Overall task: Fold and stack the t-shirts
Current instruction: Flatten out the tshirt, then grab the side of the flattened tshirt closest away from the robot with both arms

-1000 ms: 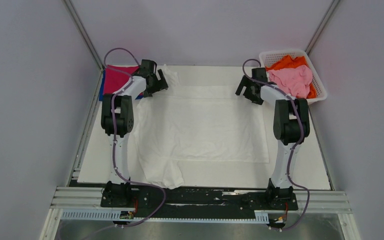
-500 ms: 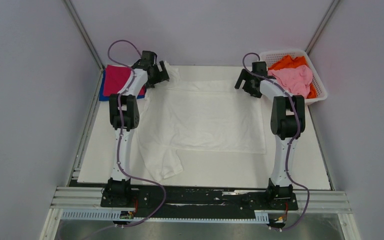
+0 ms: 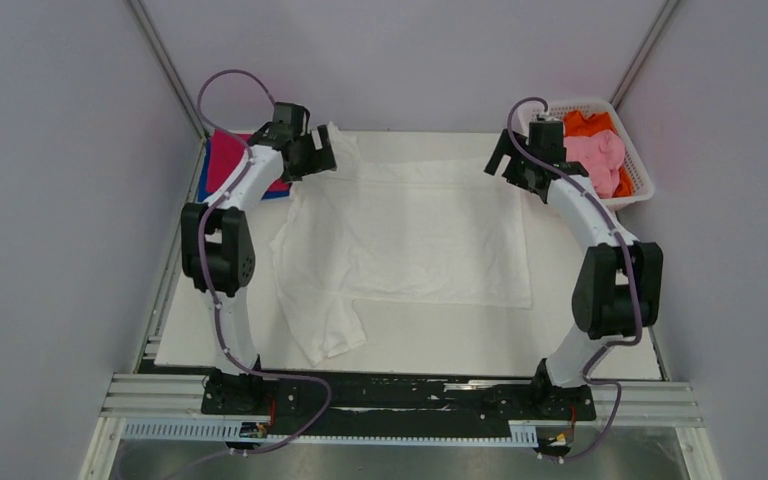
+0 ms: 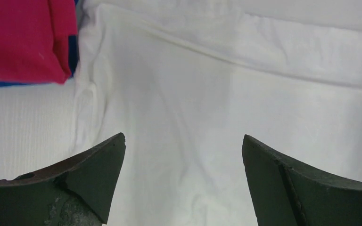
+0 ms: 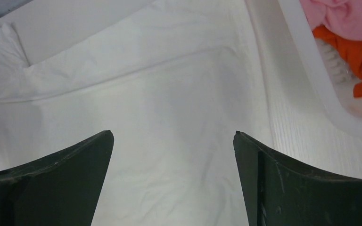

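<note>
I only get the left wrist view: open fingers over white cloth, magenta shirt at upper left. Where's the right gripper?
Observer: The right gripper hangs open over the far right corner of the white t-shirt, beside the basket.
Operator: What's in the basket?
Observer: A pink t-shirt lying on an orange t-shirt.
Operator: Is the white one folded?
Observer: Not finished: one sleeve sticks out at its near left.

Only thin edges of the blue t-shirt (image 4: 73, 52) show beneath the magenta t-shirt (image 4: 23, 37), itself cropped top and left
</note>
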Tool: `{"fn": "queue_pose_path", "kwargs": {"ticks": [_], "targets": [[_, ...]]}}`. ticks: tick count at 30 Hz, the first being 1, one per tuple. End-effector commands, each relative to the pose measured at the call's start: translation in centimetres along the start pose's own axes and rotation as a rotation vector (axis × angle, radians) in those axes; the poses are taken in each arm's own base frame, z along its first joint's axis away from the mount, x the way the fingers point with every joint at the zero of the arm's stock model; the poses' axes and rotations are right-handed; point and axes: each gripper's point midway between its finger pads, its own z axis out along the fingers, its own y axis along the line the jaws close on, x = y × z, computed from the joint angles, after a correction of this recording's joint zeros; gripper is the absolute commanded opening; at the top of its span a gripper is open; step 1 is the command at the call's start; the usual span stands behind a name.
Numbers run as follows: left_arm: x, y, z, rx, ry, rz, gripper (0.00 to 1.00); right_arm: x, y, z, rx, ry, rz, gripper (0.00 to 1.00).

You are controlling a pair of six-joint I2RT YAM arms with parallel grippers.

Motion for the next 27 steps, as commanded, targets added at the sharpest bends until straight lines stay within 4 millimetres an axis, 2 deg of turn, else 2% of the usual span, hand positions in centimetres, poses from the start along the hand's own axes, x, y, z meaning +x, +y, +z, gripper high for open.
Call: {"fn": "queue_pose_path", "kwargs": {"ticks": [1,2,3,4,5,6,7,9,10,11,12,13,14,15,16,21,23,27], "targets": [[2.1,-2.4,-7.4,0.019,-0.136,0.024,1.0,3.3,-1.8,-3.7,0.041,-0.015,0.088,1.0],[4.1,-2.0,-8.2,0.008,-0.12,0.027,1.0,3.4,-2.3,-5.0,0.054,-0.043,0.112,1.0],[5.6,-2.5,-8.8,0.012,-0.102,0.025,1.0,3.9,-2.9,-5.8,0.068,-0.057,0.136,1.0],[7.4,-1.7,-9.6,-0.012,-0.09,0.028,1.0,4.4,-3.4,-6.5,0.076,-0.067,0.158,1.0],[9.2,-2.1,-10.1,-0.015,-0.064,0.039,1.0,5.0,-4.2,-7.0,0.1,-0.079,0.176,1.0],[11.0,-1.3,-10.9,-0.038,-0.051,0.05,1.0,5.3,-4.9,-7.5,0.121,-0.096,0.196,1.0],[13.1,-1.5,-11.4,-0.046,-0.011,0.075,1.0,5.5,-5.5,-8.0,0.141,-0.114,0.219,1.0],[16.9,-0.5,-12.9,-0.084,0.038,0.099,1.0,5.9,-6.3,-8.7,0.162,-0.132,0.234,1.0],[18.9,0.8,-13.9,-0.117,0.068,0.097,1.0,6.1,-6.5,-8.9,0.162,-0.135,0.235,1.0],[20.3,0.8,-14.5,-0.126,0.078,0.121,1.0,6.3,-6.5,-9.0,0.159,-0.134,0.233,1.0],[22.5,1.4,-15.8,-0.138,0.107,0.131,1.0,6.4,-6.4,-9.1,0.153,-0.132,0.23,1.0],[23.3,1.9,-16.4,-0.152,0.107,0.136,0.99,6.4,-6.3,-9.1,0.148,-0.131,0.227,1.0],[25.3,2.5,-17.4,-0.157,0.136,0.15,0.98,6.4,-6.2,-9.0,0.142,-0.125,0.222,1.0],[26.0,2.6,-18.3,-0.146,0.135,0.152,0.96,6.4,-6.1,-8.9,0.138,-0.12,0.215,1.0],[28.0,3.4,-18.8,-0.163,0.178,0.164,0.94,6.5,-6.1,-8.8,0.136,-0.113,0.206,1.0],[33.9,5.6,-20.7,-0.16,0.327,0.149,0.72,7.0,-6.3,-8.0,0.151,-0.085,0.19,1.0],[35.8,5.9,-20.7,-0.137,0.378,0.134,0.67,7.2,-6.5,-7.9,0.158,-0.08,0.188,1.0],[37.7,5.1,-19.8,-0.064,0.424,0.108,0.63,7.1,-6.7,-7.9,0.167,-0.087,0.18,1.0]]}}
